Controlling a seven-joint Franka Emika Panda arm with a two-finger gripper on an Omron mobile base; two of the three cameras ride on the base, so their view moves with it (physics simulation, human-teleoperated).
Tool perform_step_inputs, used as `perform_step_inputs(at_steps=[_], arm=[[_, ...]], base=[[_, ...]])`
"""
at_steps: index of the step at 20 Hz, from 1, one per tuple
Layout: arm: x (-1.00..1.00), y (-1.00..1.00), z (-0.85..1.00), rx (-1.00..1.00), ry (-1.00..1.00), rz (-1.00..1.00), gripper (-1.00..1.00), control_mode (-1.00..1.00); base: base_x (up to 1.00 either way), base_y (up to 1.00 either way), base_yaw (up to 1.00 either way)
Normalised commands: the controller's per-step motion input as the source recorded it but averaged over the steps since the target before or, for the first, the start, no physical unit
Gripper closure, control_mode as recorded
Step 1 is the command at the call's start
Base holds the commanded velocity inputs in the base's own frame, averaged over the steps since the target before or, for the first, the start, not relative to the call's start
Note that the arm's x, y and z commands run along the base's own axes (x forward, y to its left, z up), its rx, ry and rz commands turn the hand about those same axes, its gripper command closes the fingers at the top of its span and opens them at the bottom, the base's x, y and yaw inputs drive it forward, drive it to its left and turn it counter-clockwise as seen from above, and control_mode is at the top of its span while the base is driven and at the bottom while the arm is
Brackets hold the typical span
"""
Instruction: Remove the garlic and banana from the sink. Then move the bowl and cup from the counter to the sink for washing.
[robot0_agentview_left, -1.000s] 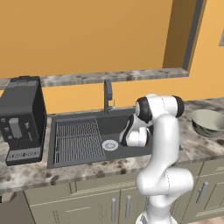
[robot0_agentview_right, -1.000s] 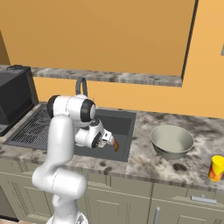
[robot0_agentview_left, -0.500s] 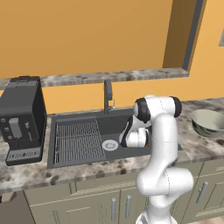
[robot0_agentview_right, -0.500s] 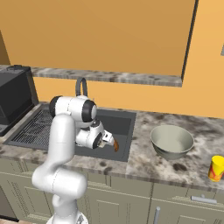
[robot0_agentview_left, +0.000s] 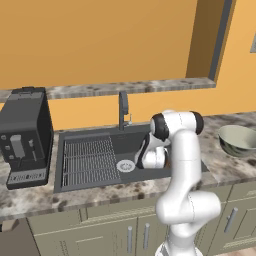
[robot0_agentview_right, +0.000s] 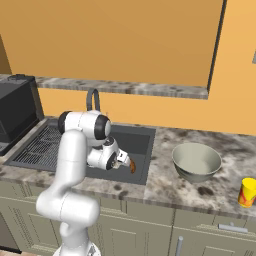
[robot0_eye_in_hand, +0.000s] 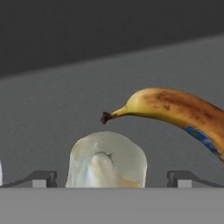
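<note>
left base view: the arm reaches into the sink (robot0_agentview_left: 90, 172); the bowl (robot0_agentview_left: 239, 140) waits on the tabletop (robot0_agentview_left: 30, 197).
right base view: the banana (robot0_agentview_right: 132, 165) lies in the basin, the cup (robot0_agentview_right: 247, 192) is unmoved.
hand view: the gripper (robot0_eye_in_hand: 112, 178) is spread around the garlic (robot0_eye_in_hand: 107, 160); nothing is removed yet.

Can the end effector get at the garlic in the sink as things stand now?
Probably yes. The open end effector is low in the sink, the garlic sits between its fingertips, and the banana lies behind, not in the way.
</note>
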Motion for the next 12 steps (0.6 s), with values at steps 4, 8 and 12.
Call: perform_step_inputs(at_steps=[4,8,12], arm=[[0.15,0.05,-0.14,0.00,0.00,-0.02,-1.00,-1.00],[0.12,0.02,-0.13,0.00,0.00,-0.02,-1.00,-1.00],[0.02,0.00,-0.11,0.00,0.01,-0.03,-1.00,-1.00]], base=[[0.00,0.00,0.00],[0.00,0.00,0.00],[0.00,0.00,0.00]])
